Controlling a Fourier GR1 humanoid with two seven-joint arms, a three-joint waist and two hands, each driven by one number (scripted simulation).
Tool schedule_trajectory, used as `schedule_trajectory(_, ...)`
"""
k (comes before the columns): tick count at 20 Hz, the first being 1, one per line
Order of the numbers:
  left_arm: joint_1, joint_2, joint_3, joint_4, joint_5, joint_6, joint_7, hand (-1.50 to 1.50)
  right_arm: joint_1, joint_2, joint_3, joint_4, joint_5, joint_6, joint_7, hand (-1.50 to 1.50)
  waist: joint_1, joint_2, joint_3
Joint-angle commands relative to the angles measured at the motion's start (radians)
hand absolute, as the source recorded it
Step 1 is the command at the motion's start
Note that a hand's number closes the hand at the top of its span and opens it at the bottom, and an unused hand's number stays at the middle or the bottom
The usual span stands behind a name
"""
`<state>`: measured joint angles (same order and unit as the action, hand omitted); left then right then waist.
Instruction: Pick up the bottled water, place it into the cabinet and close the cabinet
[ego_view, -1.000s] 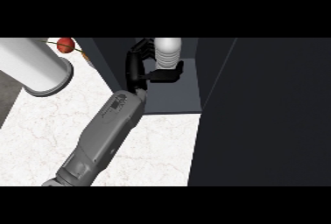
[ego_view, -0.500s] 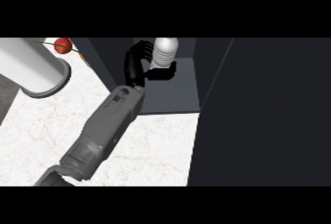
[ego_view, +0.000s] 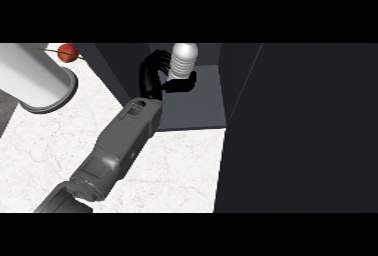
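A: Head view. Surface?
B: White marbled counter (ego_view: 173, 170) across the lower left. Dark cabinet (ego_view: 193, 107) open toward twelve o'clock, grey shelf floor showing inside. Broad dark cabinet door (ego_view: 303, 130) filling everything from three o'clock down to five.

A: Anything else around?
B: Pale cylinder (ego_view: 29, 75) with a flared base at ten o'clock, standing on the counter. Small red fruit (ego_view: 67, 51) just past it, toward eleven.

A: Arm and hand?
B: One grey forearm (ego_view: 118, 145) only, rising from seven o'clock on a slant toward twelve. Which arm, left or right, impossible to tell from this view. Black hand (ego_view: 159, 75) reaching into the cabinet mouth, fingers and thumb curled around the bottled water (ego_view: 182, 60).

A: Bottle's place?
B: Upright inside the cabinet at twelve o'clock, above the shelf floor, gripped from its left side. Whether resting on the shelf, cannot tell.
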<state>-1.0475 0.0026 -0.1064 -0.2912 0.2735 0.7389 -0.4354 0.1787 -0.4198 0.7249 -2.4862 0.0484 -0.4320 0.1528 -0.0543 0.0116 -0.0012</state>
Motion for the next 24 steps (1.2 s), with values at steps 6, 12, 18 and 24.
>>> schedule_trajectory(6,-0.041,-0.001,-0.008,0.158,-0.061,0.067,-0.022,-1.50,0.049,-0.028,0.004,-0.080,0.019,-0.006,-0.001,-1.50,-0.002,0.002,0.001)
schedule_trajectory(12,-0.032,0.015,-0.021,0.213,-0.085,0.117,-0.036,-1.50,-0.010,-0.018,0.000,-0.088,-0.006,0.007,0.040,-1.50,-0.017,0.014,-0.001)
schedule_trajectory(18,-0.022,0.035,-0.004,0.213,-0.082,0.113,-0.058,-1.50,-0.016,-0.009,0.031,-0.061,0.019,-0.003,0.025,-1.50,-0.020,0.014,-0.001)
schedule_trajectory(24,-0.057,-0.003,0.023,0.174,-0.064,0.074,-0.086,-1.50,0.003,-0.018,0.024,-0.041,-0.026,0.020,-0.040,-1.50,-0.022,0.012,0.000)
